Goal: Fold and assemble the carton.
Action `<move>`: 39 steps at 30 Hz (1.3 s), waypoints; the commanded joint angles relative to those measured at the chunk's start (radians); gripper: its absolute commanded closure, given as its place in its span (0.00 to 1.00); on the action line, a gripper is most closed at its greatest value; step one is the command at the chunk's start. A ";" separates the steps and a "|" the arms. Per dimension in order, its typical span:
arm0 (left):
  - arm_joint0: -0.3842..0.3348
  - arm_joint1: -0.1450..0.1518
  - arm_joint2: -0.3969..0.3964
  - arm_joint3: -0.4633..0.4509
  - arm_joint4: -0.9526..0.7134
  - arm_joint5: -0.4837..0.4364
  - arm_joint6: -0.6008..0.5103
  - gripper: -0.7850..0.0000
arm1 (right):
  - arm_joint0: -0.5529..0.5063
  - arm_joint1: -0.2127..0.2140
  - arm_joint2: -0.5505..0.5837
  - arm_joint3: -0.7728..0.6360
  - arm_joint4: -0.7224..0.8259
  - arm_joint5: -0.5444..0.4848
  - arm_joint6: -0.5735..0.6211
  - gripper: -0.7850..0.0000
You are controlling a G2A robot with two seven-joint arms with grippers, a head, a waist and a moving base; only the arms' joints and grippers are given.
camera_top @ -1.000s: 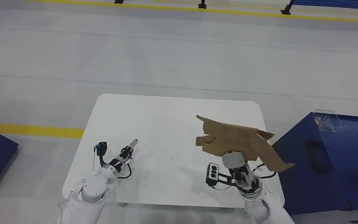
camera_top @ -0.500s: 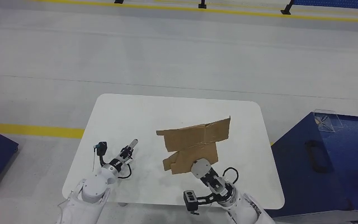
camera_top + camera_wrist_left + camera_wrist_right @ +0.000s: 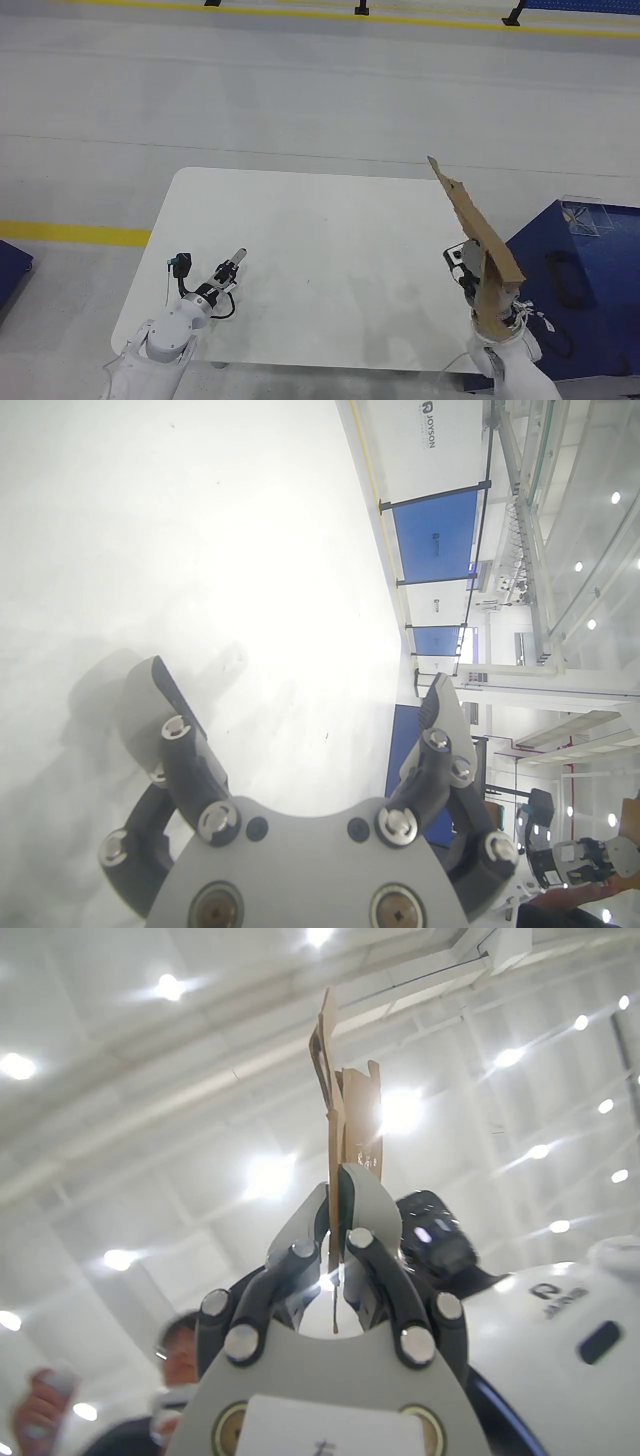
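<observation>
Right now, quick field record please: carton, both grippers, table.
held item: flat brown cardboard carton, unassembled, upright, lifted off the table
right gripper: shut on the carton's lower edge, pointing upward
left gripper: open, empty, over the white table
carton location: by the table's edge on the right arm's side

Top camera is looking down on the bench [image 3: 320, 250] from above. Left wrist camera is sitting close behind the left hand [image 3: 298, 672], sharing that bench surface; right wrist camera is facing the ceiling [image 3: 150, 1078].
</observation>
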 commanded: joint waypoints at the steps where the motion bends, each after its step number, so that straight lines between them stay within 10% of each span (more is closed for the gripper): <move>1: 0.000 0.000 0.000 0.000 0.000 0.000 0.000 0.00 | -0.019 -0.006 0.027 -0.018 -0.116 -0.265 0.076 1.00; 4: 0.000 0.000 0.000 0.000 0.000 0.000 0.000 0.00 | -0.035 -0.016 0.036 -0.035 -0.219 -0.486 0.138 1.00; 11: 0.000 0.000 0.000 0.000 0.000 0.000 0.000 0.00 | -0.067 -0.049 0.060 -0.162 -0.661 -0.759 -0.115 1.00; 26: 0.000 0.000 0.000 0.000 0.000 0.000 0.000 0.00 | -0.059 -0.051 0.064 -0.173 -0.716 -0.798 -0.154 1.00; 32: 0.000 0.000 0.000 0.000 0.000 0.000 0.000 0.00 | -0.087 -0.052 0.306 -0.277 -1.226 -1.030 -0.386 1.00; 39: 0.000 0.000 0.000 0.000 0.000 0.000 0.000 0.00 | -0.119 -0.103 0.570 -0.497 -1.802 -1.036 -0.733 1.00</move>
